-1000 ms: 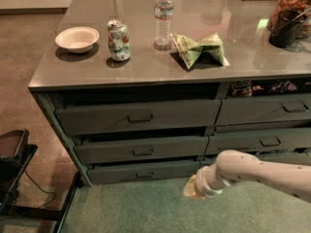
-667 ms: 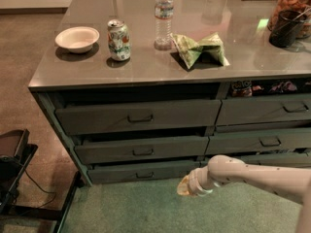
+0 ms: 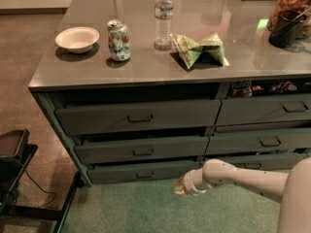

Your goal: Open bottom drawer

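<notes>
Claw (image 3: 180, 186) low, near dark rectangular pull handle (image 3: 145, 175) of slim grey-green bottom drawer (image 3: 114, 173), prob. positioned to hook it; claw state: cannot tell.

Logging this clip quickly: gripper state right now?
Gripper: cannot be told; low in front of the slim dark grey-green bottom drawer, right of its handle.

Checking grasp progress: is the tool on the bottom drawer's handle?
No, the tool hangs right of and below the left bottom drawer's handle, apart from it.
</notes>
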`<state>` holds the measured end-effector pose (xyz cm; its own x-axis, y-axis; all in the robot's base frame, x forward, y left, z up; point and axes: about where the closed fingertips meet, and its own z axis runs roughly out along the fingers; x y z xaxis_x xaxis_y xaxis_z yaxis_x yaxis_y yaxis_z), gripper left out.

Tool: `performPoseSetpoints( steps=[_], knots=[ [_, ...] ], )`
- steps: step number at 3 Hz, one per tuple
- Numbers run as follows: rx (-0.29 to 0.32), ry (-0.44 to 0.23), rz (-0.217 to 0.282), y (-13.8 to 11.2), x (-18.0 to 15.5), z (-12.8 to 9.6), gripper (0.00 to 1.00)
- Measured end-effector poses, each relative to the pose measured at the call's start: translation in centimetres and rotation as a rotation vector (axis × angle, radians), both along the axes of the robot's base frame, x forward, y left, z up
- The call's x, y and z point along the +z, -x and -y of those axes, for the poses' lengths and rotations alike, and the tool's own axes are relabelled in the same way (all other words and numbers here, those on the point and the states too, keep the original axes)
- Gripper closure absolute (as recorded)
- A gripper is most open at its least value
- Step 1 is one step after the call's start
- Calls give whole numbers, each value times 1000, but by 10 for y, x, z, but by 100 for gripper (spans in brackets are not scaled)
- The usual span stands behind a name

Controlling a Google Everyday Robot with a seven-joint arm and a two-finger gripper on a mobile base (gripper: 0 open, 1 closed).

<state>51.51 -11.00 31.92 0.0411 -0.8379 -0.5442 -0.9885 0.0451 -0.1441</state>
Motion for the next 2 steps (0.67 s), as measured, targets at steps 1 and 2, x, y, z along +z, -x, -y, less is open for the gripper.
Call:
performPoseSetpoints(
  steps=[1,2],
  knots=[
    [15,35,21,0,-18,3,100],
    [39,76,64,-8,-42,1,82]
  ],
)
